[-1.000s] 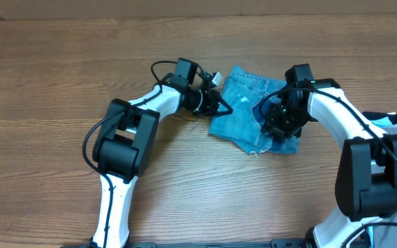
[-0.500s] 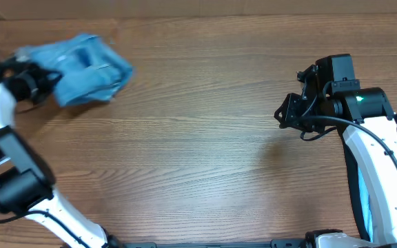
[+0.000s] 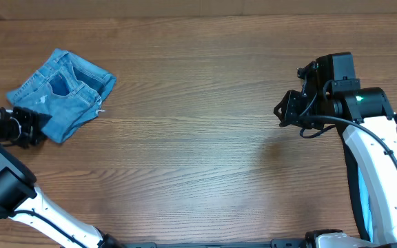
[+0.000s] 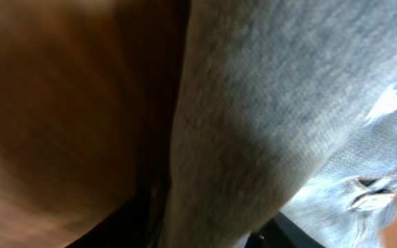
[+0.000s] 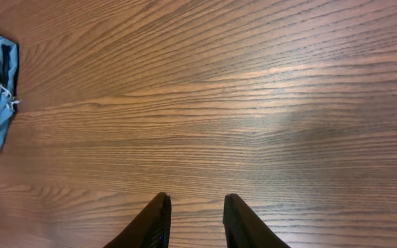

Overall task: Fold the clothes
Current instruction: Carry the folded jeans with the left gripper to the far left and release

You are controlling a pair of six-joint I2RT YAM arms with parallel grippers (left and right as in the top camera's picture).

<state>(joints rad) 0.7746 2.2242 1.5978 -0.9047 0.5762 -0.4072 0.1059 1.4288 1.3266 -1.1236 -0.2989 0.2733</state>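
Moved since half a second ago: the folded pair of light blue denim jeans, then blurred and lifted near the ten o'clock corner, now lies settled on the brown wood-grain desk at about nine to ten o'clock in the overhead view. The right fingers hold the same place at three o'clock, well apart from the cloth; my right wrist view shows them spread with only bare desk between. The left fingers touch the bundle's seven o'clock corner. Denim fills about half of my left wrist view, and I cannot tell whether they pinch it or have let go.

Handling, as I judge it: soft but thick cloth, moderately heavy, limp when lifted, not fragile or slippery; layers may slide apart if only one is caught. I would take hold at a stacked edge or the thick seam, through all layers.

Orientation: the bundle's long axis runs roughly seven to one o'clock, with a stitched pocket facing up and frayed threads at its four o'clock edge.
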